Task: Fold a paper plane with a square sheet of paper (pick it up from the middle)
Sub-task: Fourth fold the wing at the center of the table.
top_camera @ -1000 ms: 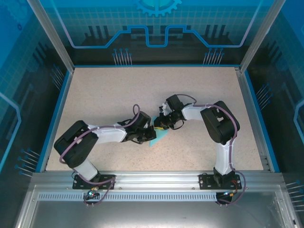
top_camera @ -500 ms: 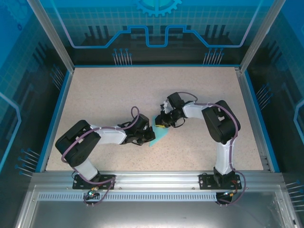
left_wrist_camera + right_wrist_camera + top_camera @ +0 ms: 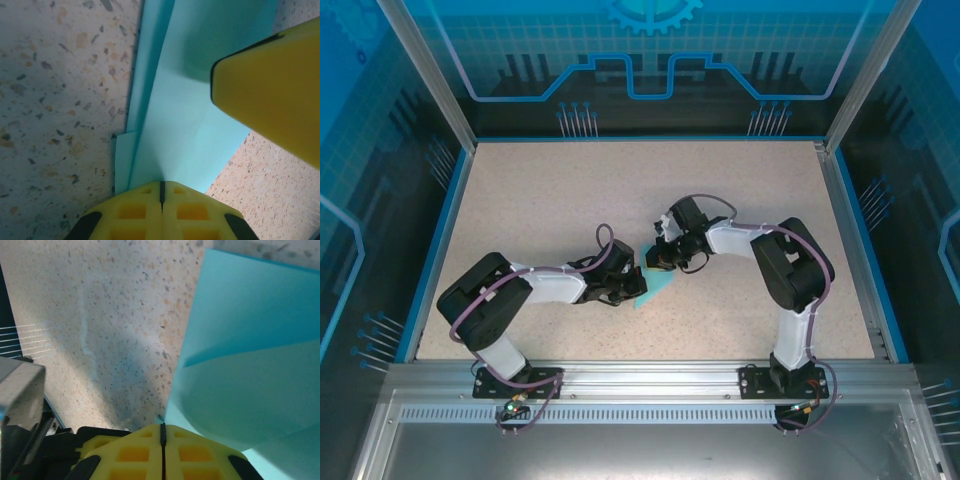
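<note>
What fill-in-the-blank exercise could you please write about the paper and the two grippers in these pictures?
1. The left gripper is ___ on the square sheet of paper, its fingers meeting with no gap.
2. The sheet lies in several layers with a crease, so it is ___, not flat.
3. In the left wrist view, the big yellow finger at the upper right belongs to the ___ arm.

Missing words: shut; folded; right.

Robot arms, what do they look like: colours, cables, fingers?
The left arm and right arm share one build: white links, bulky black joint housings, and purple cables looping alongside. The fingers are yellow plastic, moulded with square recesses, black at the base.
</note>
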Motion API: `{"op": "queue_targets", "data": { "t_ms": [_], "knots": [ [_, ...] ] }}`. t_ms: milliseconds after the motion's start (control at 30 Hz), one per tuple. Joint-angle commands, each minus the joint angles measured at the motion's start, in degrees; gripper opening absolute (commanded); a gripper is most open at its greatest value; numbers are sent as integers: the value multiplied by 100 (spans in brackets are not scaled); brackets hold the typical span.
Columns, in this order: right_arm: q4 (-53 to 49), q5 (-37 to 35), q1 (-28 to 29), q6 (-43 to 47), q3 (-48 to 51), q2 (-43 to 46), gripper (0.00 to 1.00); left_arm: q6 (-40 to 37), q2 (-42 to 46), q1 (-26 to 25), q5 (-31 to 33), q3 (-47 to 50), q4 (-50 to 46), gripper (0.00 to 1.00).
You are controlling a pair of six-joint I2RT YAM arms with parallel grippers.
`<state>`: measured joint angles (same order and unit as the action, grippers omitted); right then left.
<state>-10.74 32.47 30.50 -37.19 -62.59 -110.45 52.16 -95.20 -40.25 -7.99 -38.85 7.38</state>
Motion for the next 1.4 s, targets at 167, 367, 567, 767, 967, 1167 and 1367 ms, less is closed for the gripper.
{"op": "queue_targets", "data": {
  "t_ms": [167, 367, 567, 767, 967, 1167, 1367],
  "knots": [
    [184, -527, -302, 102, -12, -317, 6, -155, -577, 39, 403, 270, -896, 0],
    [288, -621, -823, 294, -82, -315, 7, -158, -666, 42, 360, 360, -821, 0],
    [361, -420, -1288, 338, -199, -633, 8, -215, -745, 40, 350, 374, -844, 0],
    [84, -477, -1512, 383, -412, -635, 9, -229, -786, 37, 351, 461, -823, 0],
    [-381, -499, -1552, 546, -767, -531, 9, -266, -797, 27, 342, 493, -829, 0],
    [-473, -221, -1247, 526, -654, 41, 10, -281, -808, 2, 351, 467, -834, 0],
    [-206, -453, -771, 193, -407, 21, 8, -293, -859, -2, 334, 440, -817, 0]
  ]
}}
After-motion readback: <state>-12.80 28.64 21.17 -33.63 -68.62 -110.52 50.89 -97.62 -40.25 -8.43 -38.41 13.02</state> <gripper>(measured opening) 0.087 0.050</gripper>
